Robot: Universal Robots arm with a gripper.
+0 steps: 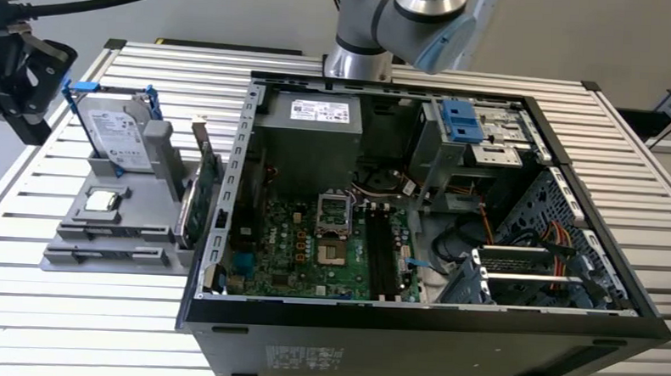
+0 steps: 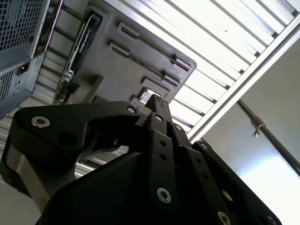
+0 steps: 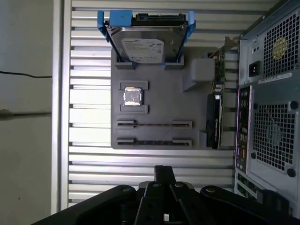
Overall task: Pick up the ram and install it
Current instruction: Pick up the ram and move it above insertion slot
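— The black two-fingered tool point(image 3: 164, 171)?
— Closed on nothing, well apart from the grey plastic holder point(image 3: 159, 105) on the slatted metal table point(image 3: 89, 161). The ram point(image 3: 153, 142), a slim dark stick, lies in the slot along the holder's edge nearest the tool.
— Risks?
— Descending closed, it would probably strike the stick. Beyond sit a silver processor chip point(image 3: 132, 96) and a blue-framed silver hard drive point(image 3: 143, 42). The green expansion card point(image 1: 205, 199), upright at the holder's edge by the open black computer case point(image 1: 419, 349), looks easy to clip.
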